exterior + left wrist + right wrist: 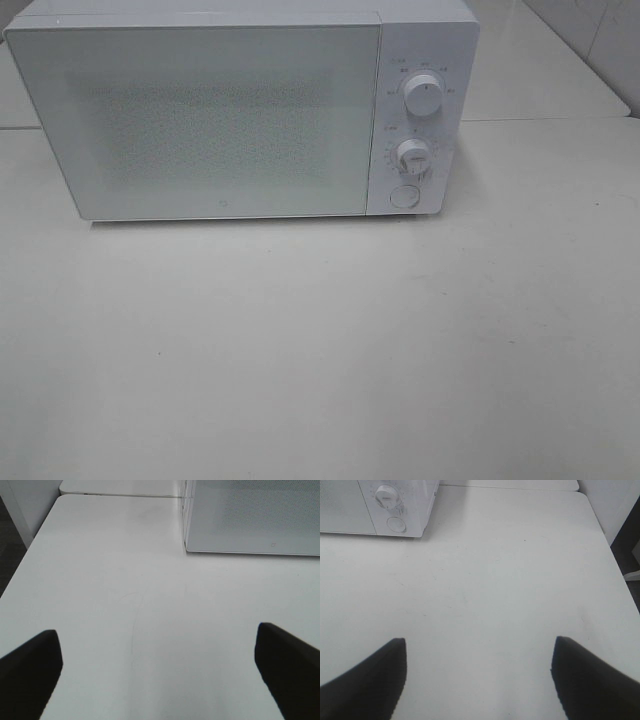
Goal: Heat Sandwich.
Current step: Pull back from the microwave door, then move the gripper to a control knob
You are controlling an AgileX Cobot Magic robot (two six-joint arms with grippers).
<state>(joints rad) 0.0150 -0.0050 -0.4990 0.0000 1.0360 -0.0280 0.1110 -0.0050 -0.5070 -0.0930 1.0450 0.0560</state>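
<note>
Left end effector and right end effector are both spread wide over the bench, gripping nothing. Microwave sits ahead of both, door shut. Can't tell where the sandwich is.

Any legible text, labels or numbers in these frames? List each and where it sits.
No text is readable.
Marks around the upper knob of the microwave: too blurred to read.
Marks around the lower knob: too blurred to read.
Tiny mark low on the door: too small to read.
</note>
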